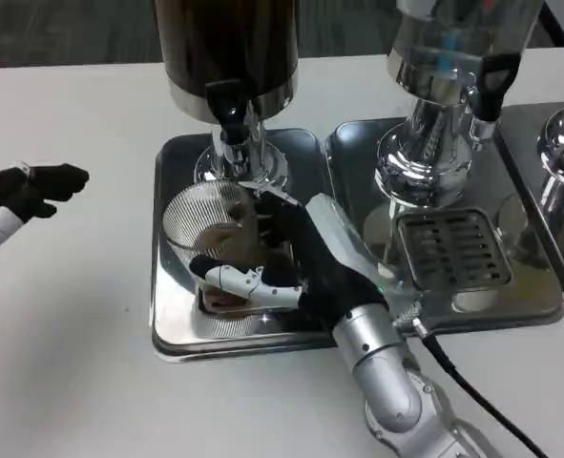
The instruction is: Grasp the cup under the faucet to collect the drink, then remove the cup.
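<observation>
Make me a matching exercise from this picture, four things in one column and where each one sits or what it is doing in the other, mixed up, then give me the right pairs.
Things:
1. right hand
2. left hand
3. cup
4. clear dispenser

Places or states:
A. stands at the right, over a slotted drip tray
B. ribbed and see-through, under the black faucet
C. wrapped around the cup
D. at the picture's left edge over the white table, holding nothing

Pairs: 1-C, 2-D, 3-B, 4-A
</observation>
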{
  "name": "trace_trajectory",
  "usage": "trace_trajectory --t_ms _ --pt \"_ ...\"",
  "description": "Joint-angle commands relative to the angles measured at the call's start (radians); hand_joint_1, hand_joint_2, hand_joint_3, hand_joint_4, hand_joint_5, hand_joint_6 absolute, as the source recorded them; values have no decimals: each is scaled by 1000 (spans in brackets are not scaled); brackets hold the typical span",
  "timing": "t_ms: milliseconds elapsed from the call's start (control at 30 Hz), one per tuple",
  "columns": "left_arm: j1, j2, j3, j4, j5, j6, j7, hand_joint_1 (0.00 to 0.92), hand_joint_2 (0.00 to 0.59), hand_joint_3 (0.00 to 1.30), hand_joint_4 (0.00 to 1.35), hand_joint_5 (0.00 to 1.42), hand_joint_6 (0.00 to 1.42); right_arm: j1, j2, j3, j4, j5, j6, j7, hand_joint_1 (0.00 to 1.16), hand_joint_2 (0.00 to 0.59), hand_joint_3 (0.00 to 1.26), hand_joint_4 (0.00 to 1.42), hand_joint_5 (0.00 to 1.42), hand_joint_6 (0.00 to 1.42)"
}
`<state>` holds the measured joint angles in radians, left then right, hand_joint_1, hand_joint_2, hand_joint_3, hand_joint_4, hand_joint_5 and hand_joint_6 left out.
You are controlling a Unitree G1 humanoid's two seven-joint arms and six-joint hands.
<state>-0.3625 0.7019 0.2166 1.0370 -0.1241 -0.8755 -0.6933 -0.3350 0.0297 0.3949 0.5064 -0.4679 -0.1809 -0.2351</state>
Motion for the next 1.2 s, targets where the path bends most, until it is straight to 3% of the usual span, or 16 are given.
trace_trajectory --t_ms 33,533,1200 --pt "-2 21 -2 12 14 8 7 0 105 348 280 243 303 10 14 1 9 -1 -46 -32 628 221 388 475 495 441" --pt "-11 14 -4 19 19 11 4 0 108 342 289 243 306 30 23 -28 35 18 -95 -76 642 234 445 566 593 548" --pt "-33 3 -13 30 25 14 -2 0 111 323 289 253 313 73 9 -44 -34 -14 -116 -132 678 240 503 645 701 670"
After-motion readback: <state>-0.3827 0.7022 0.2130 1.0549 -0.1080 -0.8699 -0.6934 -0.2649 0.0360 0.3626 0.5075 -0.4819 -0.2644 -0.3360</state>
